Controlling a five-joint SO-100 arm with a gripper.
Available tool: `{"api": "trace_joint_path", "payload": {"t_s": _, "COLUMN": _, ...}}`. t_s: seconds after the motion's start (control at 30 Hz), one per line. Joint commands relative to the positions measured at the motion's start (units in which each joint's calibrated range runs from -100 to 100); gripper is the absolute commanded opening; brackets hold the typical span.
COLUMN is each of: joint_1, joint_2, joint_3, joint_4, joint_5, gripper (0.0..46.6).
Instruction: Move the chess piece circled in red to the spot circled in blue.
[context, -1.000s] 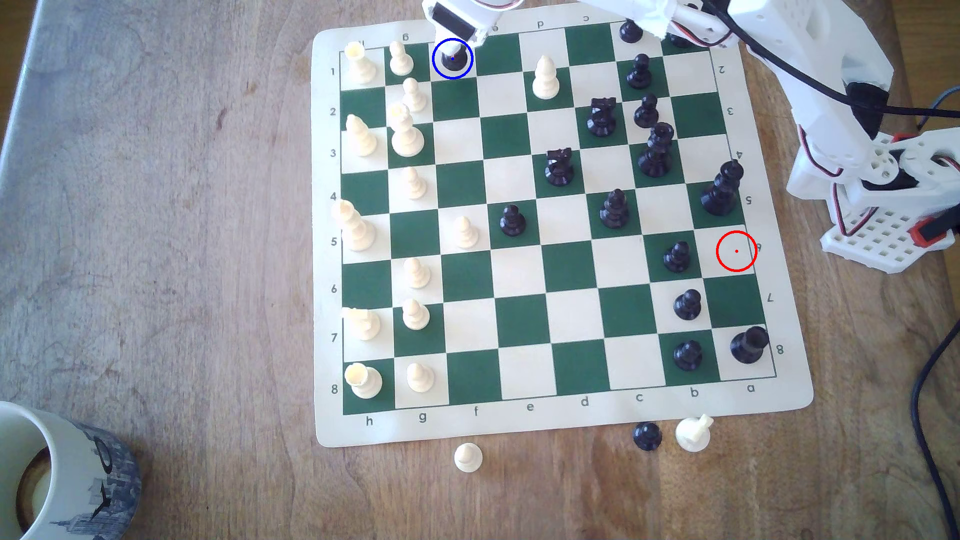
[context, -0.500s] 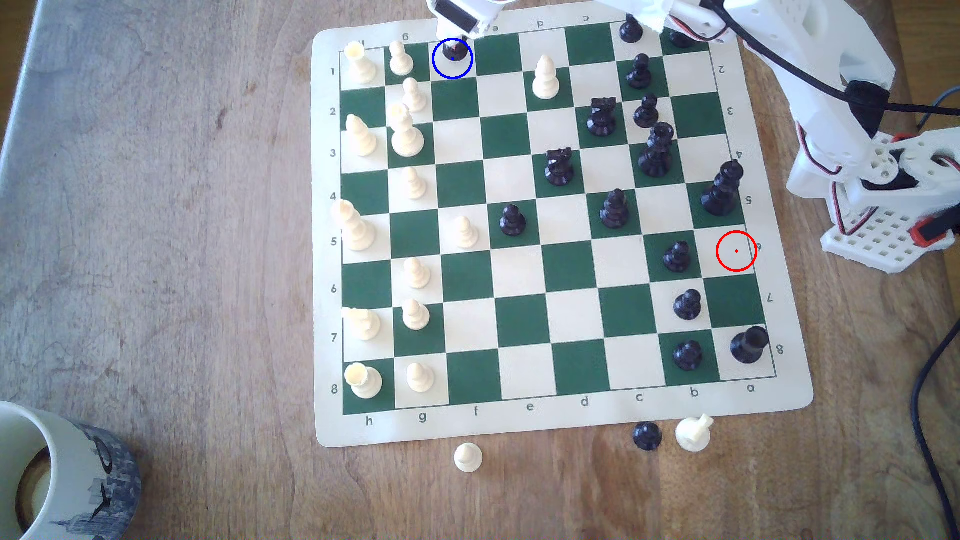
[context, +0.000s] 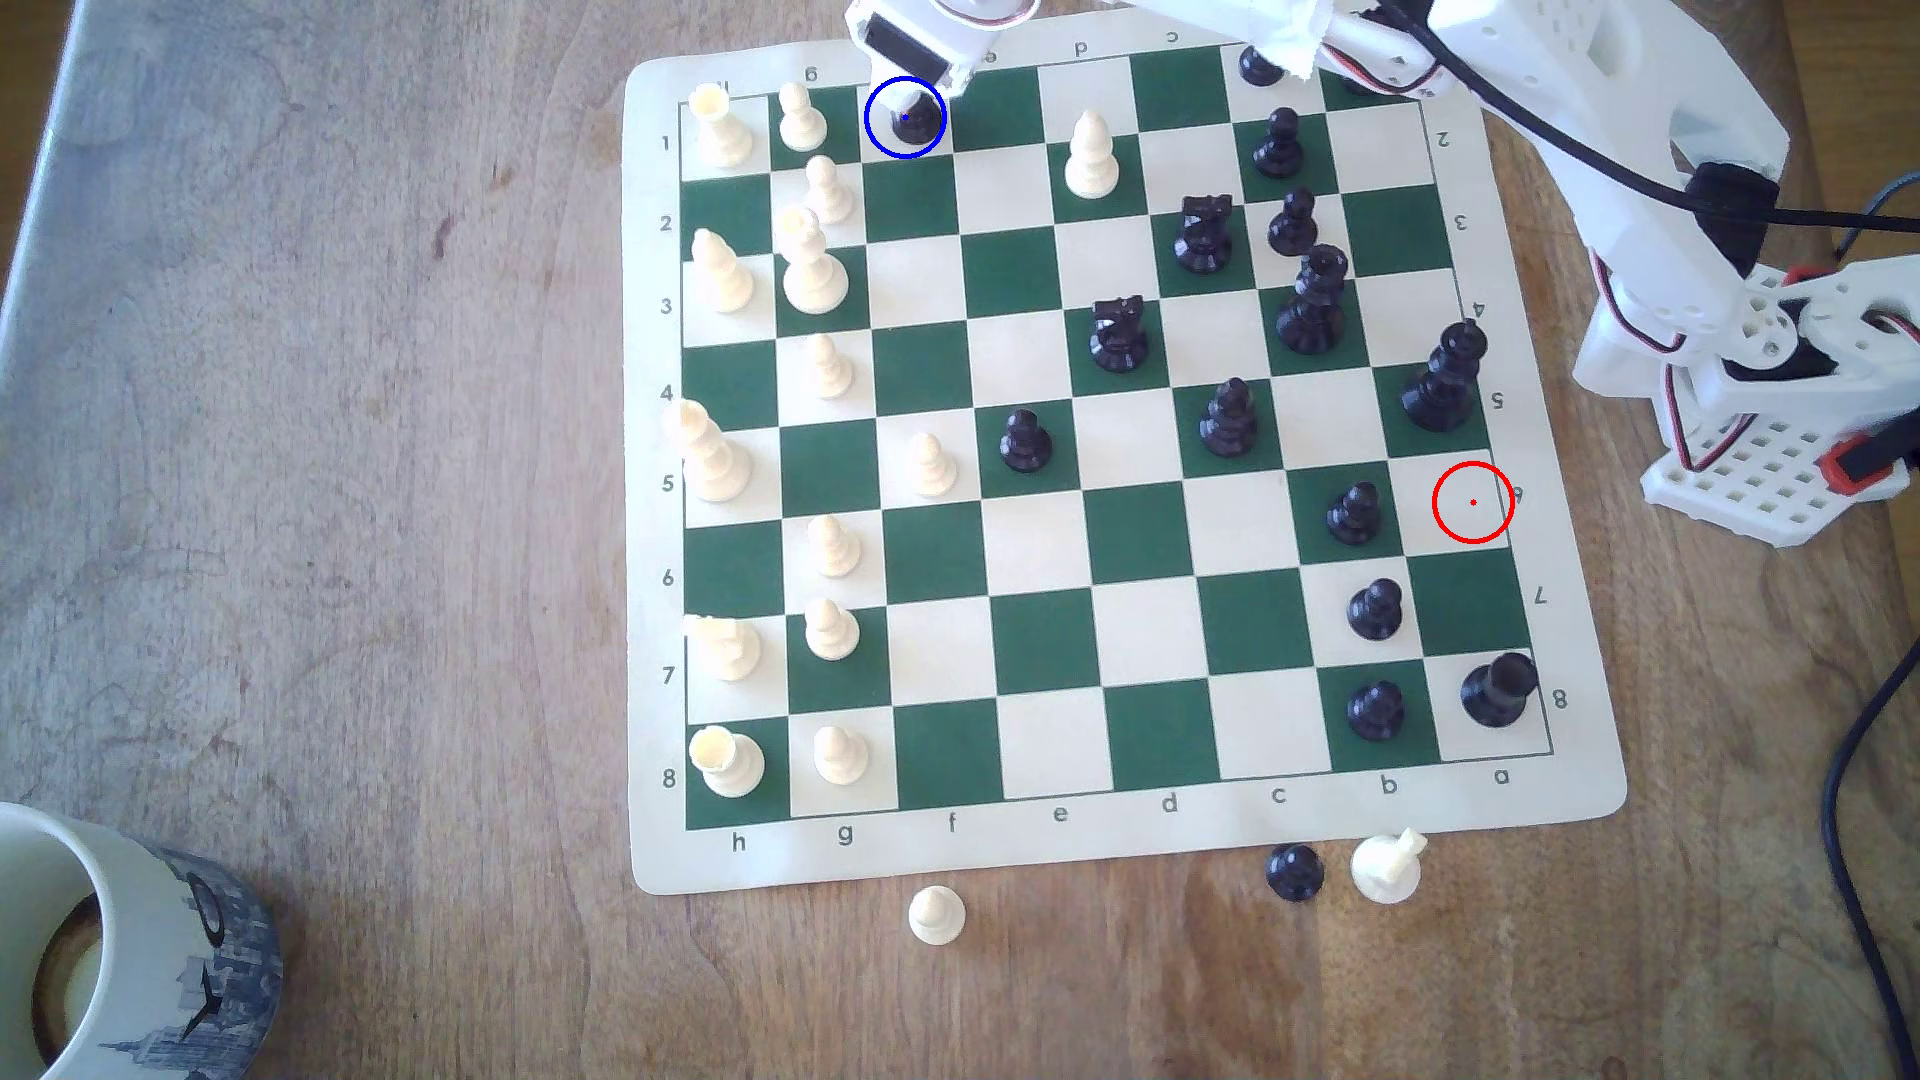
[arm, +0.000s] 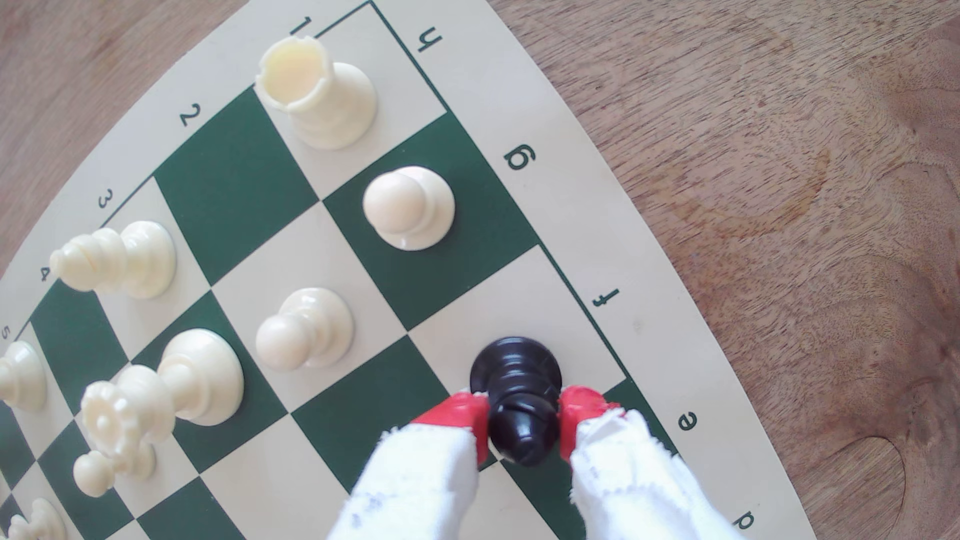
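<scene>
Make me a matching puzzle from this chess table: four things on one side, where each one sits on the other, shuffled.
Things:
1. black bishop
2. red circle
3. mug
4. loose white pawn

Places:
A. on bare wood just off the mat, near the letter f
B. on the blue-circled square, between the red tips of the tool
C. around a cream square with no piece on it, by the mat's edge on the exterior view's right
D. the exterior view's lower left corner

Pairs: 1-B, 2-C, 3-D, 4-A
</scene>
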Motion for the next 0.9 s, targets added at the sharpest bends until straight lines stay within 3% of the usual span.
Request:
{"api": "trace_joint_path", "payload": {"t_s": 0.0, "joint_1": -0.2, "joint_2": -1.7, "joint_3": -4.3, "joint_4": -1.7, "joint_5": -0.1, "gripper": 11.1}}
{"api": "trace_joint_path", "payload": {"t_s": 0.07, "joint_1": 0.1, "joint_2": -1.9, "joint_3": -4.3, "joint_4": -2.0, "joint_5": -0.1, "gripper": 16.3}}
{"api": "trace_joint_path", "payload": {"t_s": 0.2, "joint_1": 0.4, "joint_2": -2.6, "joint_3": -4.3, "joint_4": -1.8, "joint_5": -0.1, "gripper": 21.4}}
{"api": "trace_joint_path", "payload": {"t_s": 0.47, "joint_1": 0.7, "joint_2": -10.1, "joint_3": 2.1, "joint_4": -1.4, "joint_5": 0.0, "gripper": 25.8}}
{"api": "trace_joint_path", "payload": {"t_s": 0.77, "joint_1": -2.0, "joint_2": -34.4, "joint_3": 32.5, "joint_4": -2.9, "joint_5": 0.7, "gripper": 26.6}}
{"api": "trace_joint_path", "payload": {"t_s": 0.87, "joint_1": -5.1, "joint_2": -46.6, "joint_3": 48.9, "joint_4": -7.0, "joint_5": 0.7, "gripper": 27.6}}
